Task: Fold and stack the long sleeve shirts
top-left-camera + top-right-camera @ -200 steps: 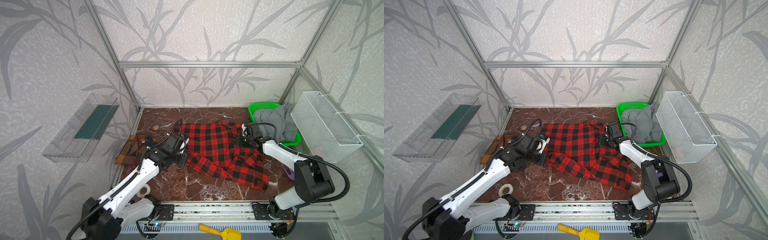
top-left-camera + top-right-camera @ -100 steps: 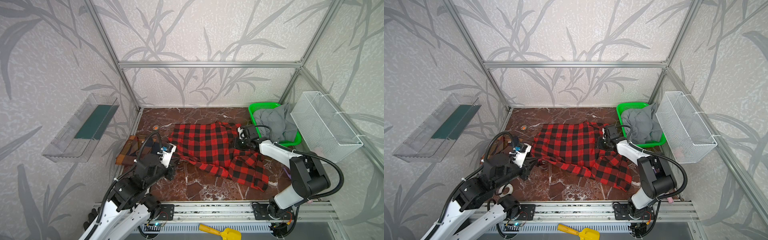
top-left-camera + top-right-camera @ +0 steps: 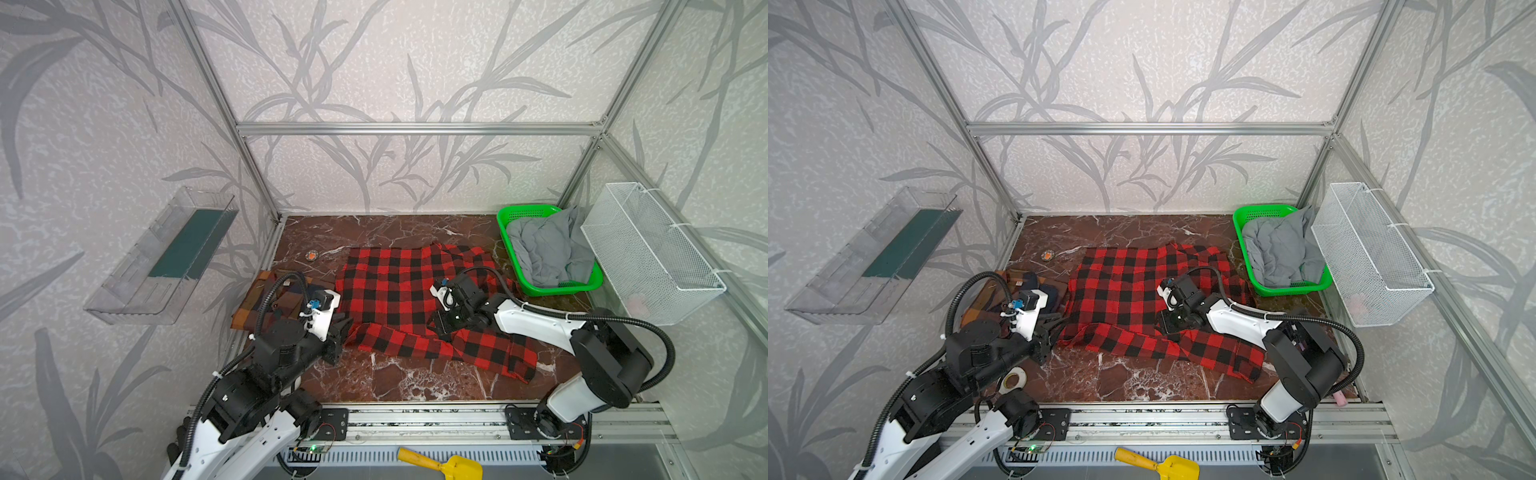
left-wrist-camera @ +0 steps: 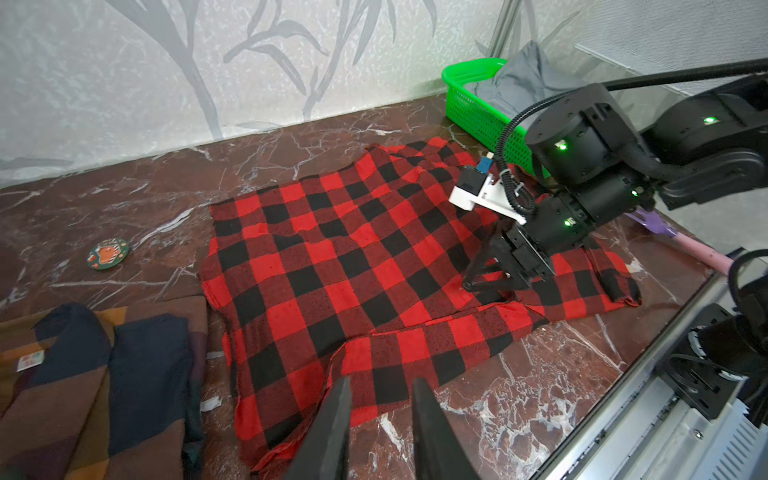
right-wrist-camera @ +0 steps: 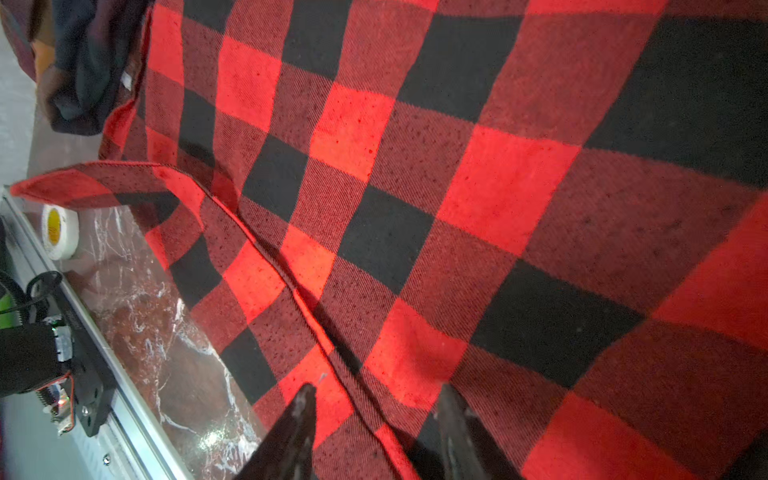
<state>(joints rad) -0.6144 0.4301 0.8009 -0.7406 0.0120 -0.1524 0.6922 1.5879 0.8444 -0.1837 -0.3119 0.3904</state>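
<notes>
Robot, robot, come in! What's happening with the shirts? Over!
Left gripper open, right gripper open, both at the red-and-black checked cloth shirt. Shirt spread out; brown plaid cloth shirt folded beside it. White tape roll nearby, not touching.

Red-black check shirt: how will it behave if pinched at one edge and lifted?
Probably floppy: the red-and-black shirt lies limp and wrinkled, its sleeve flat along the near edge, so it would likely drape and trail. Pushed, it would likely bunch rather than slide whole on the marble tabletop.

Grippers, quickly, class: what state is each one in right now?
Left gripper: open, fingers apart, holding nothing.
Right gripper: open, fingers against the red-and-black shirt, nothing pinched.
</notes>
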